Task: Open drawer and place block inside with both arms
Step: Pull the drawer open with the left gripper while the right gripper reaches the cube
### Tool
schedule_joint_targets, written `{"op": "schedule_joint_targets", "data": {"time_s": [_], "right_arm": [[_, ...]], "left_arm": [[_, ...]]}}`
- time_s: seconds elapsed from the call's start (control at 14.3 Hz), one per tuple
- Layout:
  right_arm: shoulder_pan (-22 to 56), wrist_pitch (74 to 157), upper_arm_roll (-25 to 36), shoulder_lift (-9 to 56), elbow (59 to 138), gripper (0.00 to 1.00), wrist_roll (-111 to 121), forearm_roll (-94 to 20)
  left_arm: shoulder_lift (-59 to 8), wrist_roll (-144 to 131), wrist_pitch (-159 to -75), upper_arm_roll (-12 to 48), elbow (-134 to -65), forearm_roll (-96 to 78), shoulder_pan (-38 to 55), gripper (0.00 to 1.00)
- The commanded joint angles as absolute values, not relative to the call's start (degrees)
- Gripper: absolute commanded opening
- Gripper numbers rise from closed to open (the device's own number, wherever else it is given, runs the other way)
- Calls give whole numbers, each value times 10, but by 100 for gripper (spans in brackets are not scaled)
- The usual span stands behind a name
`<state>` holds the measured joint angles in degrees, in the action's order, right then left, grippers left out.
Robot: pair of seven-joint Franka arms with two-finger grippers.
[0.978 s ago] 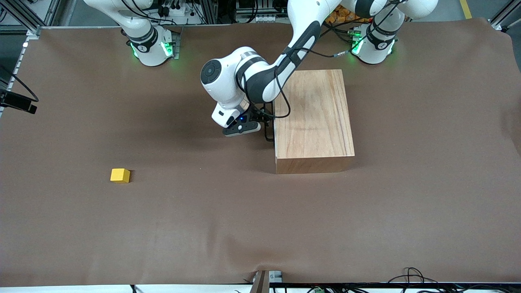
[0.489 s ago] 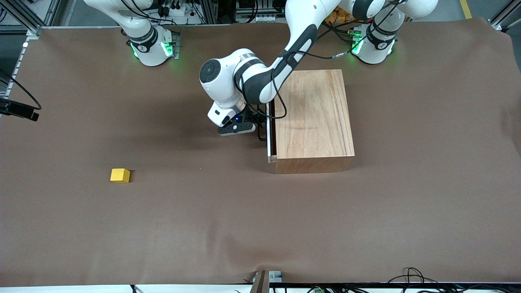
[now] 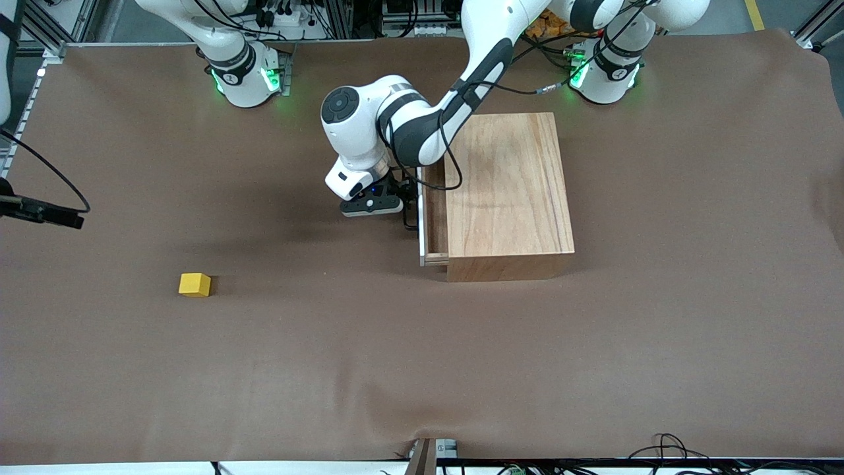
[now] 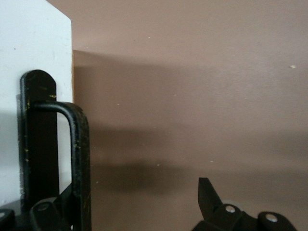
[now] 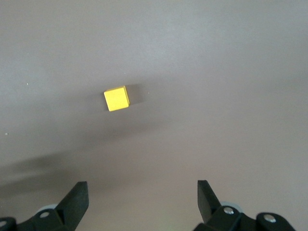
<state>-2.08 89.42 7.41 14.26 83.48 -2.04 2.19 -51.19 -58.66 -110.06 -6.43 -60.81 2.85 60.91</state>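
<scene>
The drawer [image 3: 434, 221] stands partly pulled out of the light-wood box [image 3: 508, 191], toward the right arm's end of the table. My left gripper [image 3: 405, 214] is at its black handle [image 4: 79, 159] on the white front panel [image 4: 29, 48]. That gripper [image 4: 134, 192] is open: one finger sits hooked at the bar, the other stands apart over bare cloth. The yellow block [image 3: 194, 284] lies alone on the cloth, nearer to the front camera than the drawer. My right gripper [image 5: 142, 185] hangs open and empty high over the cloth, with the block [image 5: 116, 98] ahead of its fingers.
A brown cloth [image 3: 422, 369] covers the whole table, with a small fold at its front edge. The arms' green-lit bases [image 3: 244, 76] [image 3: 603, 72] stand along the far edge. A black part of the right hand with a cable [image 3: 39, 212] shows at the picture's edge.
The drawer has slid out of the box toward the right arm's end, with the left gripper moving along at its handle. The right hand's black part has drifted toward the block.
</scene>
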Motion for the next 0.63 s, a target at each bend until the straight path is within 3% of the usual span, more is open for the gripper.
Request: {"op": "schedule_joint_targets", "data": {"time_s": [0.0, 0.35, 0.56], "right_arm": [[-32, 901, 70, 161, 825, 100, -16, 7], [-26, 947, 69, 242, 829, 100, -14, -25], [-45, 1012, 70, 269, 873, 100, -13, -104]], "left_arm": [[-528, -592, -1186, -61, -592, -4, 610, 100], [-549, -626, -1252, -37, -593, -4, 612, 100], [-573, -649, -1293, -38, -592, -4, 627, 100]]}}
